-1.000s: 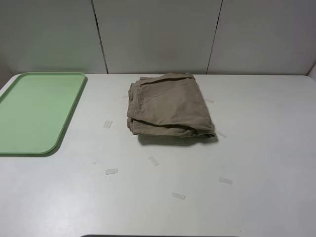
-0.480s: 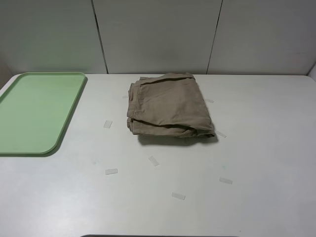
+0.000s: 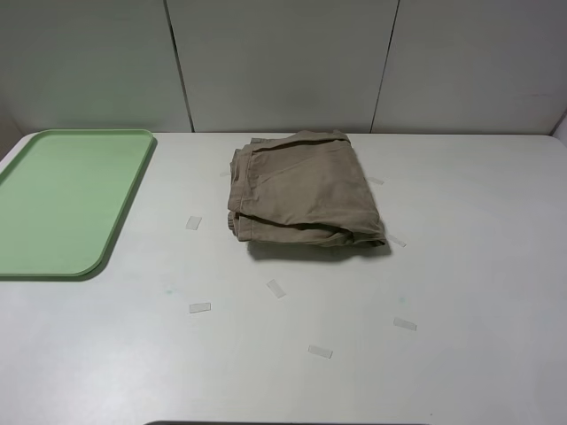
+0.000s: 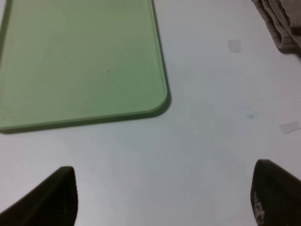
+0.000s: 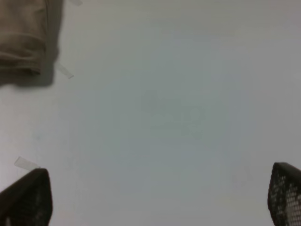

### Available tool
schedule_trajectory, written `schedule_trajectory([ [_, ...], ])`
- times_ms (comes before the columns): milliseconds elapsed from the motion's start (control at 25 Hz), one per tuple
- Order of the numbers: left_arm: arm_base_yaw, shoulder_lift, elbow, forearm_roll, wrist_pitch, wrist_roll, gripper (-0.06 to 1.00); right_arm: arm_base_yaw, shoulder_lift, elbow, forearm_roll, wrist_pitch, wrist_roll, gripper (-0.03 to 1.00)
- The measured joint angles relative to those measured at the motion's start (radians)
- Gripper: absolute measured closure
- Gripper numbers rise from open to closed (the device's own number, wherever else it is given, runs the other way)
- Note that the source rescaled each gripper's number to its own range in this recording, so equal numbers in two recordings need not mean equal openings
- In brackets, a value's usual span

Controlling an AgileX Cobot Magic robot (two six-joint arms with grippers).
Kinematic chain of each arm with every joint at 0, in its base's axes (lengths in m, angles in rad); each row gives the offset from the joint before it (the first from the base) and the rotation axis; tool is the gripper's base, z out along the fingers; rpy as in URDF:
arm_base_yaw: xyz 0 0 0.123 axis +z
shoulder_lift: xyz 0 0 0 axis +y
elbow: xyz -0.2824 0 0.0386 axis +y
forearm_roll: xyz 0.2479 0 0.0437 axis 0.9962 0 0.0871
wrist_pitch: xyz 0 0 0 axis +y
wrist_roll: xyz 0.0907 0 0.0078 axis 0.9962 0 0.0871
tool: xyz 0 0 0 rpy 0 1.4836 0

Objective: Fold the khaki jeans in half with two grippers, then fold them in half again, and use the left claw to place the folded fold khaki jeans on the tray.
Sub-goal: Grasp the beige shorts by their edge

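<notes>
Khaki jeans (image 3: 301, 190), a soft, limp folded stack ahead of the left tool (image 4: 163, 188) and right tool (image 5: 160, 197), both released, probably need pinching through all layers at the thick edge.

A wide white counter (image 3: 478, 266) is seen under soft, even light, and its matte surface is dotted with a few small clear tape strips (image 3: 199, 308) that are laid flat and scattered across its middle and near half. Behind the far edge the scene is closed off by a pale grey wall (image 3: 283, 62) built of flat panels. The panels are divided by two thin dark seams (image 3: 177, 66), both set slightly aslant and run down to the counter's edge.
</notes>
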Motion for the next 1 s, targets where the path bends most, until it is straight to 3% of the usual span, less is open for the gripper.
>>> schedule_trajectory([
  [160, 0.000, 0.030, 0.000, -0.002, 0.001, 0.000, 0.08, 0.000, 0.000, 0.000, 0.001, 0.000, 0.000, -0.03],
  [320, 0.000, 0.219, -0.014, -0.017, -0.025, 0.024, 0.08, 0.000, 0.000, 0.000, 0.002, 0.000, 0.000, -0.03],
  [440, 0.000, 0.333, -0.039, -0.045, -0.103, 0.045, 0.08, 0.000, 0.000, 0.000, 0.002, 0.000, 0.000, -0.03],
  [560, 0.000, 0.524, -0.089, -0.111, -0.286, 0.081, 0.08, 0.000, 0.000, 0.000, 0.002, 0.000, 0.000, -0.03],
  [760, 0.000, 0.724, -0.117, -0.174, -0.488, 0.092, 0.08, 0.000, 0.000, 0.000, 0.002, 0.000, 0.000, -0.03],
  [880, 0.000, 0.823, -0.117, -0.260, -0.570, 0.150, 0.08, 0.000, 0.000, 0.000, 0.002, 0.000, 0.000, -0.03],
  [1000, 0.000, 0.920, -0.117, -0.447, -0.635, 0.311, 0.08, 0.000, 0.000, 0.000, 0.002, 0.000, 0.000, -0.03],
])
